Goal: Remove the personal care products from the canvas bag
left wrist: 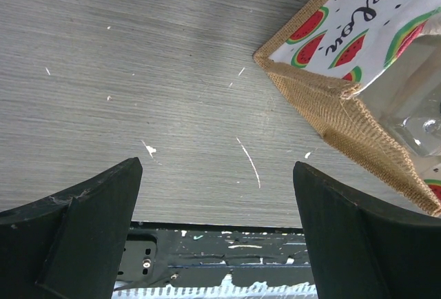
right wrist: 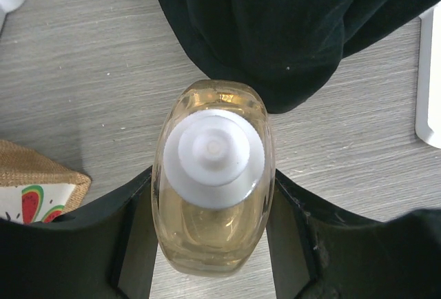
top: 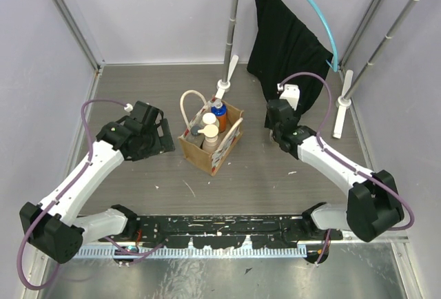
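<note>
The canvas bag [top: 219, 149] stands open mid-table, its watermelon-print side facing front right. Inside it stand an orange bottle with a blue cap [top: 219, 115] and two beige bottles with cream caps [top: 209, 120]. My right gripper [right wrist: 212, 183] is shut on a clear amber bottle with a white top [right wrist: 212, 244], held upright to the right of the bag, just in front of the black garment [right wrist: 275, 23]. My left gripper [left wrist: 217, 168] stands wide open and holds nothing, left of the bag's corner [left wrist: 344, 96]. In the top view, the left gripper [top: 164, 138] and right gripper [top: 277, 121] flank the bag.
A black garment [top: 286, 44] hangs from a blue hanger on a metal rack at the back right. The rack's white feet [top: 342, 102] rest on the table near my right gripper. A black rail [top: 227, 233] runs along the near edge.
</note>
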